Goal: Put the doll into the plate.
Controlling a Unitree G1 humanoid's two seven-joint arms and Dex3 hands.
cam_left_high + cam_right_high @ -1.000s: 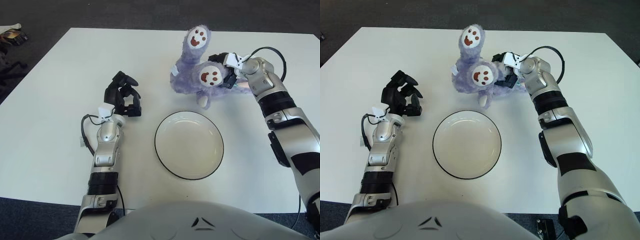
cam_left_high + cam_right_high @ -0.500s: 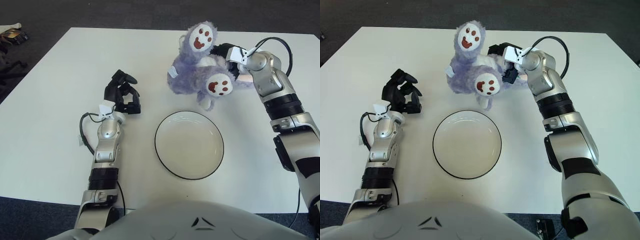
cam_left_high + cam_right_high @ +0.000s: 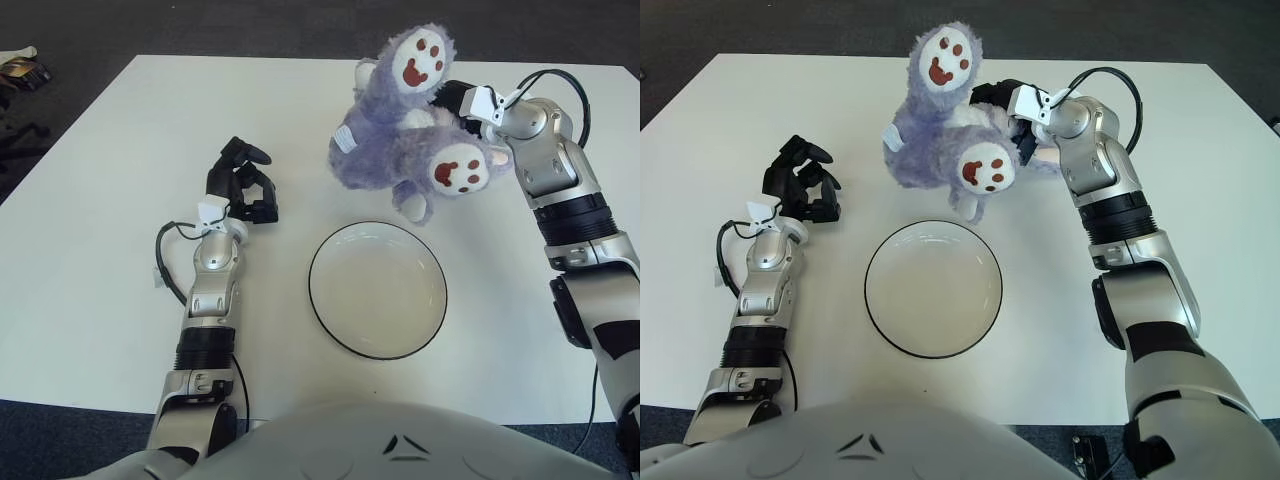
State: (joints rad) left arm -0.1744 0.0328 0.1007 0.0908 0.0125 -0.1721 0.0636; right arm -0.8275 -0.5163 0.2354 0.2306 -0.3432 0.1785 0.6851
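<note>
White table (image 3: 90,250): right hand (image 3: 462,104) grips fuzzy doll (image 3: 400,140).

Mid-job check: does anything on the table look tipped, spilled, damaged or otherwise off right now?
Nothing stands out. The purple doll is held upside down, paws up, by the right robot hand, beyond the empty plate. The left robot hand shows idle left of the plate, fingers curled.

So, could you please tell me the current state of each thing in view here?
doll: gripped by the right hand, beyond the plate, not in it.
plate: empty, flat on the table.
right hand: closed on the doll.
left hand: curled, holding nothing, left of the plate.
</note>
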